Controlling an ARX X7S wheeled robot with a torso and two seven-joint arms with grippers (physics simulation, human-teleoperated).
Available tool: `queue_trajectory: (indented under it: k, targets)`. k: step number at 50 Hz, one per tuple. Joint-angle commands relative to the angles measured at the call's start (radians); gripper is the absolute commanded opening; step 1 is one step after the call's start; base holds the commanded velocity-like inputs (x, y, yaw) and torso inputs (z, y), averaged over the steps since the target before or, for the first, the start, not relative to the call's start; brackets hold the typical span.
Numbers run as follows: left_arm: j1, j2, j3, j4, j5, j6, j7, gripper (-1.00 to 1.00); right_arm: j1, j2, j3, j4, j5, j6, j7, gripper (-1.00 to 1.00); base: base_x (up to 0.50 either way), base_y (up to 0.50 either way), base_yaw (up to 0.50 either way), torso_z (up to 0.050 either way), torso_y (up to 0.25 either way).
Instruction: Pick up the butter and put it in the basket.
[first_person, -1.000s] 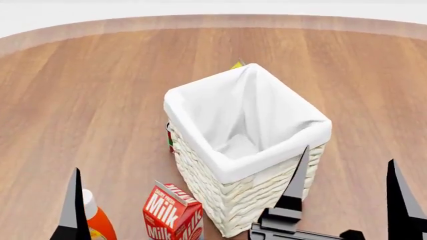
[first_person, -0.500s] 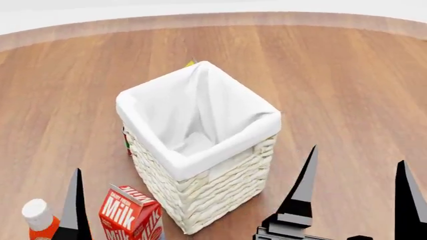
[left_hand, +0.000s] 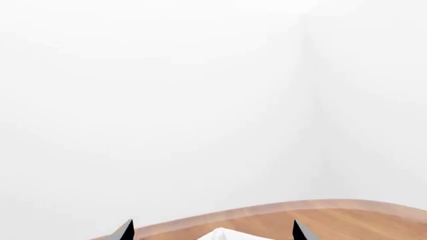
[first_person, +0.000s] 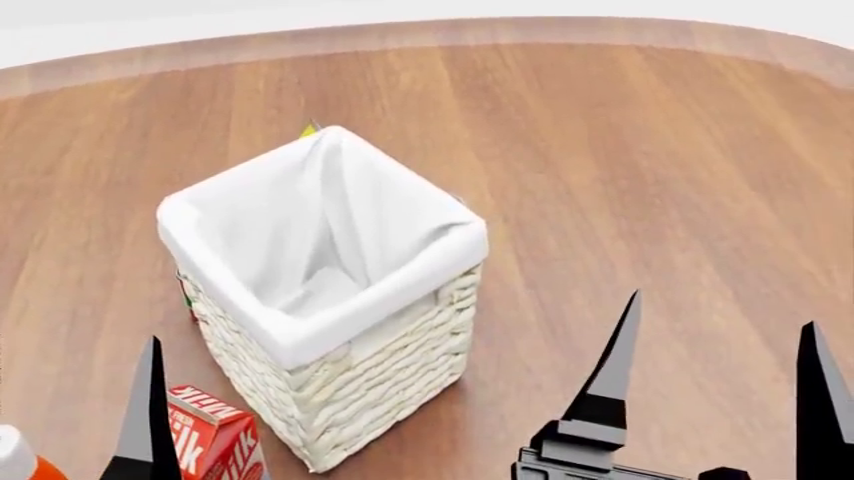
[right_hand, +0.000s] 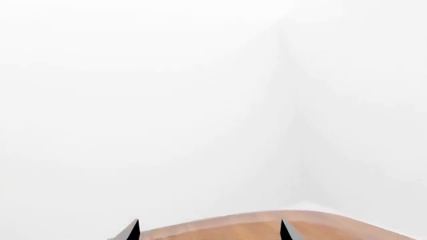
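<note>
Right claw (first_person: 721, 345) spread over bare tabletop (first_person: 641, 160), basket (first_person: 320, 300) left

Tapered black-and-grey pointed fingers (first_person: 611, 355); dark blocky right gripper (first_person: 714, 365) base with pale grey band

A round wooden table (first_person: 641, 150) with a paler rim fills the head view; behind it stand plain white walls (left_hand: 167, 100) (meeting at one corner), evenly lit.

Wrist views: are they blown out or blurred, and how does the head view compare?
Left wrist view: mostly blank white wall, sharp fingertips, no blur. Right wrist view: the same, only a table strip. Head view: evenly lit, crisp, soft shadow beside the basket.
</note>
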Motion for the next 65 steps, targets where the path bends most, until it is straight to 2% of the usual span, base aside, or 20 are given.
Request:
queue_trajectory:
  k: [1, 38, 65]
  targets:
    - [-0.003, -0.009, 0.001, 0.009, -0.019, -0.017, 0.000, 1.00, 0.011, 0.013, -0.015, 0.004, -0.011, 0.029, 0.020, 1.00, 0.00, 0.00, 0.00, 0.046, -0.041]
    - [-0.007, -0.032, 0.015, 0.019, -0.027, -0.021, -0.021, 1.00, 0.018, 0.045, -0.038, -0.002, 0.000, 0.046, 0.057, 1.00, 0.00, 0.00, 0.00, 0.046, -0.043]
    - [-0.012, -0.045, 0.030, 0.019, -0.012, -0.011, -0.042, 1.00, 0.023, 0.062, -0.048, 0.001, 0.005, 0.052, 0.080, 1.00, 0.00, 0.00, 0.00, 0.041, -0.178]
